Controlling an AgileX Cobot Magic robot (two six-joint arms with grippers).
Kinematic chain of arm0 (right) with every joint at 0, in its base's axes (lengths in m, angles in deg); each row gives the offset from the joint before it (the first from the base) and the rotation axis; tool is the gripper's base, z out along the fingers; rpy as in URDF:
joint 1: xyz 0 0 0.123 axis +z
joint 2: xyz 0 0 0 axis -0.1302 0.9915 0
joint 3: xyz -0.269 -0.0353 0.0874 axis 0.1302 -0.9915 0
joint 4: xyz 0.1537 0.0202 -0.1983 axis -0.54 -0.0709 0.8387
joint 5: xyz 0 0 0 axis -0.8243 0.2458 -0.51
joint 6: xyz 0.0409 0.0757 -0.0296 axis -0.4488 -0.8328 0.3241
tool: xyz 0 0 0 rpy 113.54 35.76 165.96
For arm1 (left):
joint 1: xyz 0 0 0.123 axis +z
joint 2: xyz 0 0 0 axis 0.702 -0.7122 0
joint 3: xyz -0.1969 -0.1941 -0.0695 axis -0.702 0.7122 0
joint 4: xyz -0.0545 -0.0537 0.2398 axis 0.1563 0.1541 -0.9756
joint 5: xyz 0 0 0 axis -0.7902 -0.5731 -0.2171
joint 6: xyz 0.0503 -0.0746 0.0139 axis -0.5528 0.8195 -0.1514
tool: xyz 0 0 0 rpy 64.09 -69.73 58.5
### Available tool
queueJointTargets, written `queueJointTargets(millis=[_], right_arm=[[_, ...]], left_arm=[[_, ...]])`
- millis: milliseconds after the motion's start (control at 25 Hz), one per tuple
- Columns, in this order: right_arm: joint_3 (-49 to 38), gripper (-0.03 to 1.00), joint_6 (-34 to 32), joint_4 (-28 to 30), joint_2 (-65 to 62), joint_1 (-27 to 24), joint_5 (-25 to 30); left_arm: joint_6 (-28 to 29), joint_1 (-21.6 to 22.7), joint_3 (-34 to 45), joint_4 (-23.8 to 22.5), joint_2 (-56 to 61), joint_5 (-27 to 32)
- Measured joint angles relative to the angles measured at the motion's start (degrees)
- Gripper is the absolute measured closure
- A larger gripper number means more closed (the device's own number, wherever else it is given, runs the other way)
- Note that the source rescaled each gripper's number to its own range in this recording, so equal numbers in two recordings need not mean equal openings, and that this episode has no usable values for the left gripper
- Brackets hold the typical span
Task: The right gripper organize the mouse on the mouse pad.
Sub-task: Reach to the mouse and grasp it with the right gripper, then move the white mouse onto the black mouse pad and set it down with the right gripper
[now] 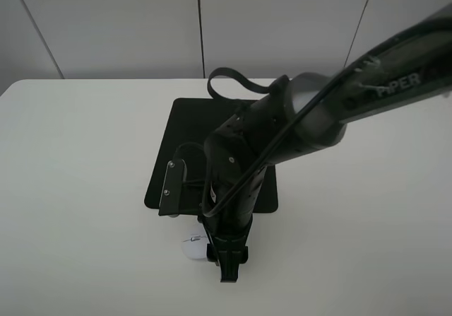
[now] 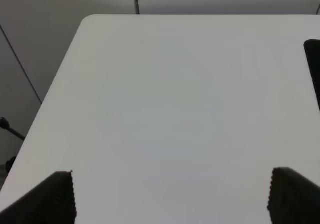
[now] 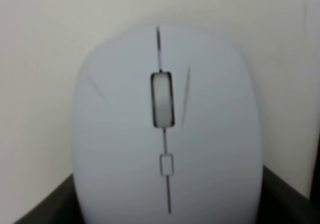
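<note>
- White oval mouse (image 3: 167, 134) is squeezed between the black fingers (image 3: 42, 211) of the black two-fingered right gripper (image 1: 212, 251).
- It is seen over the white table (image 1: 85, 160), near the flat black rectangular mouse pad (image 1: 191, 132), not on it.
- The black left gripper (image 2: 170, 199) is spread wide, with nothing held.

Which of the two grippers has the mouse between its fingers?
The right gripper: its fingers grip the white mouse beside the mouse pad. The left gripper is open over the table, holding nothing.
</note>
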Motion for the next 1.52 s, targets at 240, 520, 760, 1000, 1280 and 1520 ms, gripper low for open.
queueJointTargets(millis=[240, 520, 760, 1000, 1280, 1520], right_arm=[[0.00, 0.96, 0.00, 0.04, 0.00, 0.00, 0.00], [0.00, 0.96, 0.00, 0.04, -2.22, 0.00, 2.50], [3.36, 0.96, -0.35, -2.07, -7.06, -0.18, 4.81], [9.16, 0.96, -12.33, -2.07, -6.93, -4.36, 5.69], [16.85, 0.96, -34.56, 6.75, -4.40, -8.47, 8.20], [22.92, 0.96, -52.73, 11.25, 0.03, -11.78, 9.63]], left_arm=[[0.00, 0.00, 0.00, 0.00, 0.00, 0.00], [0.00, 0.00, 0.00, 0.00, 0.00, 0.00], [0.00, 0.00, 0.00, 0.00, 0.00, 0.00], [0.00, 0.00, 0.00, 0.00, 0.00, 0.00], [0.00, 0.00, 0.00, 0.00, 0.00, 0.00], [0.00, 0.00, 0.00, 0.00, 0.00, 0.00]])
